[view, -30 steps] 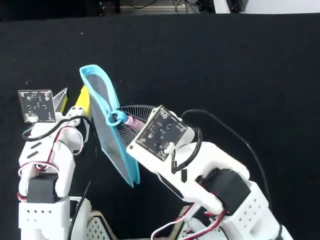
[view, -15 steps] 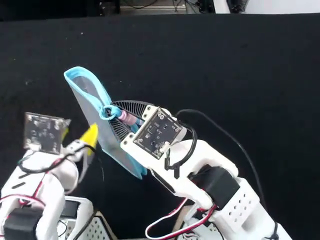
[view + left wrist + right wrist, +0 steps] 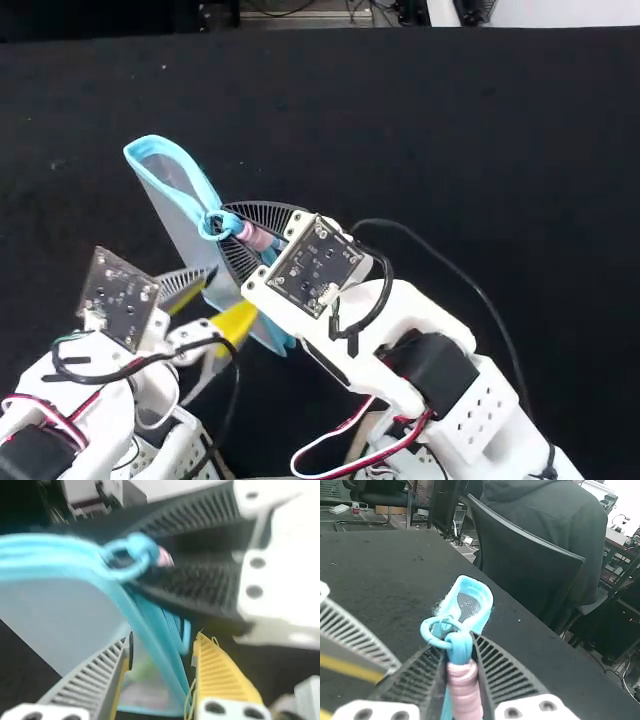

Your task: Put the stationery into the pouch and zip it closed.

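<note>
The black table (image 3: 480, 120) spreads across the whole high view, with both arms at its near edge. The right arm (image 3: 420, 350) is the bulkier shape there, angled in from the near right corner toward the middle. The left arm (image 3: 90, 400) sits low at the near left corner, its wrist board tipped up. Between the 2 of them is the pouch (image 3: 175, 212) — a blue-edged, grey mesh pouch held on edge and tilted, its upper end out toward the far left and its lower end down between the arms. Whether that lower end touches the table cannot be told. The right gripper (image 3: 457, 642) is clenched at the pouch's top edge, its 2 black ribbed jaws pressed together on the pull tab (image 3: 462, 685), a pink wrapped piece that runs down between them. The left gripper (image 3: 161, 642) is released: its grey jaw and its yellow jaw stand apart on either side of the pouch's lower corner, the blue seam passing between them, though whether either jaw touches the fabric cannot be told. Just beyond the right gripper's tips sits the blue loop (image 3: 437, 630), a small ring of cord knotted to the pull tab. A greenish patch (image 3: 145, 672) shows through the mesh near the left gripper's jaws — too blurred to name.
</note>
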